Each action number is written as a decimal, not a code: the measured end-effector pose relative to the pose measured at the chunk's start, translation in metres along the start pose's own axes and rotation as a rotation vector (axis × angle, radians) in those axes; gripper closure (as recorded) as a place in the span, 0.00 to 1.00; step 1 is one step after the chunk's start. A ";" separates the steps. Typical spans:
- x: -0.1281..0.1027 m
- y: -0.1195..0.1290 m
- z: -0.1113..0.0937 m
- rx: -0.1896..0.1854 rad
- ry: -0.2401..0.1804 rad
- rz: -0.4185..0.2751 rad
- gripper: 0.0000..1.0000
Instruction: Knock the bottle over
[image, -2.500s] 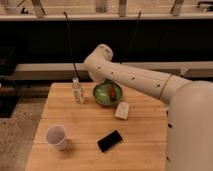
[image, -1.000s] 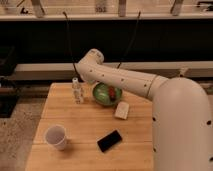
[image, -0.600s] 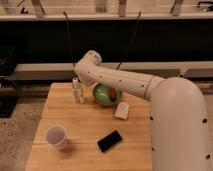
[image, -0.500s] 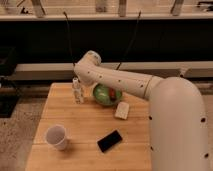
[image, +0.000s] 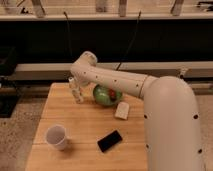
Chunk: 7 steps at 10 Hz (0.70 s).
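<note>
Tipping over near the far-left corner of the wooden table (image: 65, 107), the bottle (image: 76, 90) has its long axis tilted and its white cap leaning to the left. A pale label wraps it, but no lettering or brand can be read on it or on any other item. Item count: one bottle, one white paper cup (image: 56, 136) at the front left, one green bowl (image: 105, 95) near the table's middle back, one small white block (image: 122, 110) just right of the bowl, and one black phone (image: 109, 140) lying flat at the front. The white arm (image: 125, 82) reaches across from the right, its elbow above the bottle. The gripper (image: 81, 86) sits just beside the bottle's right side, largely hidden under the arm.
</note>
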 end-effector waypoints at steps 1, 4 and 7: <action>-0.001 -0.003 0.001 0.003 -0.003 -0.005 0.99; -0.012 -0.016 0.006 0.013 -0.015 -0.031 0.99; -0.015 -0.019 0.007 0.018 -0.024 -0.043 0.99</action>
